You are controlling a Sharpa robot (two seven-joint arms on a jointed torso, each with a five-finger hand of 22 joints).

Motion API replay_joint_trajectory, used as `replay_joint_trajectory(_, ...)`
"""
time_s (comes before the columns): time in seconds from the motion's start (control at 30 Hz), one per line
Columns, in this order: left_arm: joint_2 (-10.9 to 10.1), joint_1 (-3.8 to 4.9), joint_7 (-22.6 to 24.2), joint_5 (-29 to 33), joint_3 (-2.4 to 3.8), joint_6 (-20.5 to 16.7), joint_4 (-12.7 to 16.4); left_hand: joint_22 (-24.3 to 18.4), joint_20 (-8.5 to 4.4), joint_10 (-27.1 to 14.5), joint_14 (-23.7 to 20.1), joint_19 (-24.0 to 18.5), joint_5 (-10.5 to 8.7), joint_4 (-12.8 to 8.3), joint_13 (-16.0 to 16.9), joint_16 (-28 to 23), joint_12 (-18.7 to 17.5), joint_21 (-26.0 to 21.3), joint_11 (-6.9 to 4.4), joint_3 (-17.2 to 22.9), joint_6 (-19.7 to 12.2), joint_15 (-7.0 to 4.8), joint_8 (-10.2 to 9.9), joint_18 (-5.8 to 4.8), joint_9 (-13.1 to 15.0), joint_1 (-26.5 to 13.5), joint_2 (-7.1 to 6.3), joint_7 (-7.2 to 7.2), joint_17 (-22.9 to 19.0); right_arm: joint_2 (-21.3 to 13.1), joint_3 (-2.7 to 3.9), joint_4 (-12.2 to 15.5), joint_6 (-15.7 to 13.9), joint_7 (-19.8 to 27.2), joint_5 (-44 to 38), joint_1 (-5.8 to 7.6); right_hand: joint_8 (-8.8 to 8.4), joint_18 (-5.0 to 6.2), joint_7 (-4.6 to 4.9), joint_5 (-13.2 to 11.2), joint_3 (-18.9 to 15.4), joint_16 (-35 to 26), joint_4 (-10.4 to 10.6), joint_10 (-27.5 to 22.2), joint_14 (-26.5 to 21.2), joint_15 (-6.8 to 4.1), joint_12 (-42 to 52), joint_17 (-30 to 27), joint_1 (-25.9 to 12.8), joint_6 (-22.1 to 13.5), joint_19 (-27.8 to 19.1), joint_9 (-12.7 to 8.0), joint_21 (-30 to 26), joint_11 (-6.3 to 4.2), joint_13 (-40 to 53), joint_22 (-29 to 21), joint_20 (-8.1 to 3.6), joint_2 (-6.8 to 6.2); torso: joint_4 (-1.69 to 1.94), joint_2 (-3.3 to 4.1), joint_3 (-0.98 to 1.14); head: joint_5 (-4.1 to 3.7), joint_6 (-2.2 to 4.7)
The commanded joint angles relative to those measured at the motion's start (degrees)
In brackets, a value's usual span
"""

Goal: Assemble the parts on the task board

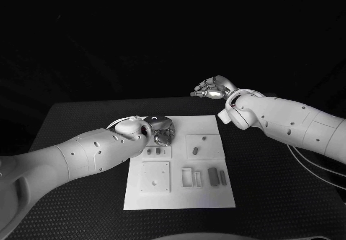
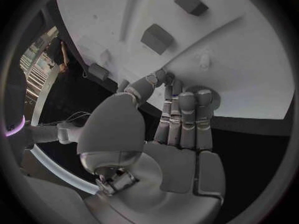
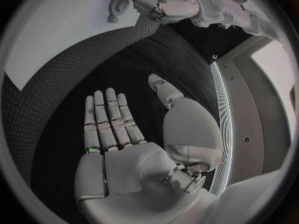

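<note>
Over the task board [image 1: 180, 200], at its far left corner, the left hand [image 1: 160, 131] hangs with fingers [image 2: 187, 117] loosely curled and tips at the white surface, holding nothing that can be made out; grey parts [image 1: 213, 175] lie on the board nearer the robot; beyond the board's far right corner, the right hand [image 1: 211, 89] hovers above the table [image 1: 72, 125], fingers [image 3: 109, 117] spread, empty.
</note>
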Motion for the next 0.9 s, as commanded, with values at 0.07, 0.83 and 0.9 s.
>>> replay_joint_trajectory(0.07, 0.36, -0.58, 0.60, 0.20, -0.25, 1.43, -0.30, 0.10, -0.03, 0.59, 0.30, 0.50, -0.40, -0.02, -0.05, 0.40, -0.40, 0.38, -0.01, 0.15, 0.54, -0.27, 0.24, 3.96, 0.03, 0.00, 1.00, -0.04, -0.13, 0.05, 0.02, 0.12, 0.69, 0.27, -0.08, -0.01, 0.31, -0.68, 1.25, 0.37, -0.03, 0.30, 0.38, 0.02, -0.52, 0.05, -0.27, -0.09, -0.28, -0.38, 0.35, -0.07, -0.25, 0.32, -0.07, 0.09, -0.13, 0.17, -0.01, 0.07, -0.02, -0.08, -0.06)
replay_joint_trajectory(0.83, 0.41, -0.83, 0.80, -0.47, -1.45, 0.30, -1.15, 0.46, -1.45, 5.73, 3.02, 2.16, 0.16, -1.11, 1.21, 1.94, 0.30, 0.92, -2.01, 1.45, 3.86, -2.24, 0.67, 3.82, 0.32, 3.69, 3.99, -1.12, -1.11, 0.14, 0.02, 0.14, 0.67, 0.31, -0.08, -0.01, 0.33, -0.68, 1.25, 0.37, -0.06, 0.33, 0.42, 0.02, -0.53, 0.05, -0.27, -0.13, -0.31, -0.39, 0.37, -0.09, -0.32, 0.32, -0.07, 0.17, -0.13, 0.17, -0.04, 0.01, 0.00, -0.11, -0.23)
replay_joint_trajectory(0.9, 0.35, -0.88, 0.94, -0.47, -1.46, -0.61, -1.20, 0.43, -1.50, 5.82, 3.13, 2.24, 0.23, -1.12, 1.24, 1.92, 0.27, 0.91, -2.05, 1.48, 3.93, -2.29, 0.66, 3.81, 0.32, 3.78, 4.04, -1.16, -1.17, 0.09, 0.02, 0.14, 0.65, 0.31, -0.08, -0.01, 0.33, -0.68, 1.25, 0.37, -0.06, 0.33, 0.42, 0.02, -0.53, 0.05, -0.27, -0.14, -0.32, -0.38, 0.37, -0.09, -0.33, 0.32, -0.07, 0.17, -0.13, 0.17, -0.02, 0.03, -0.01, -0.12, -0.22)
